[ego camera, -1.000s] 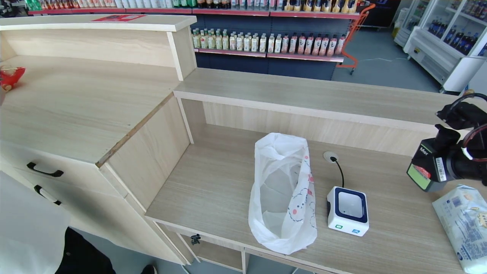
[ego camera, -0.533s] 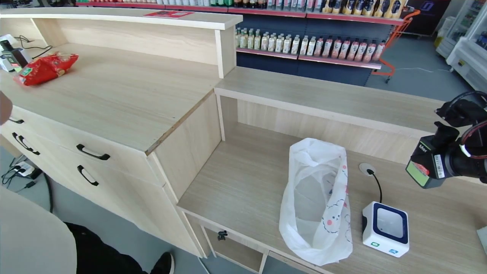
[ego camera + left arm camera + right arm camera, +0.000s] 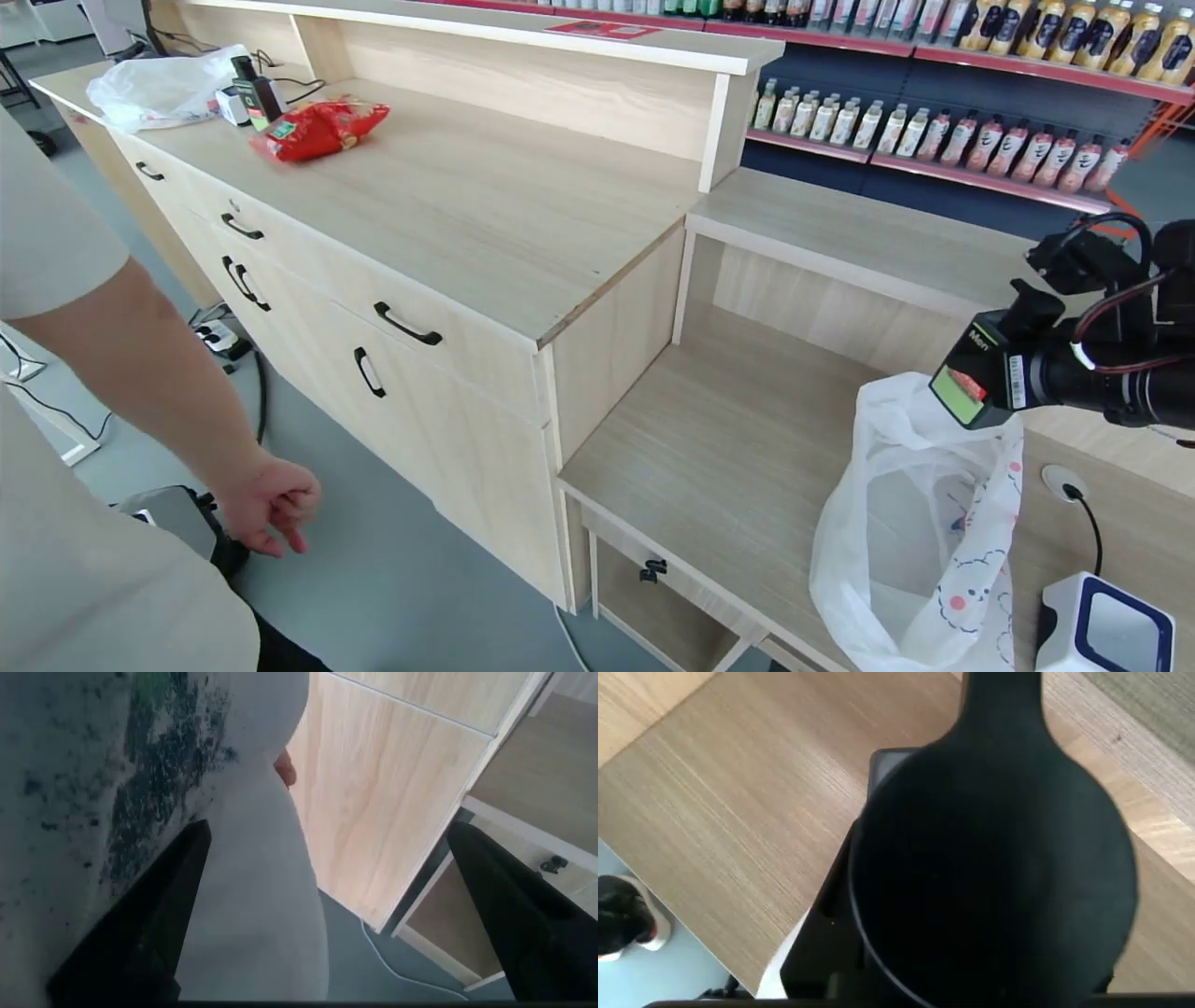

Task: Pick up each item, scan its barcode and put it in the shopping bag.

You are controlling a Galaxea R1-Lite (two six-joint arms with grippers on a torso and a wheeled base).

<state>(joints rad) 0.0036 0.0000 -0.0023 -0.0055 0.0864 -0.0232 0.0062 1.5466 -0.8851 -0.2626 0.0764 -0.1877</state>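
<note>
Pale wood counter [image 3: 485, 215] in a shop. Your left gripper [image 3: 327, 905] had its fingers spread wide. A red snack pack [image 3: 319, 129] lay well left of the shopping bag [image 3: 920, 532]. Your right gripper [image 3: 1027, 378] was clamped on the black box [image 3: 976, 378] up by the bag's top edge, and the scanner [image 3: 1102, 635] sat just right of the bag.

Scanner [image 3: 1103, 627] and shopping bag [image 3: 920, 537] (lower parts) are cropped.

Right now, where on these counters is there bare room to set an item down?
Bare: the high counter from the red snack bag to its right edge, and the low counter between the cabinet wall and the shopping bag. Crowded: bag to scanner, under the box in the right tool.
</note>
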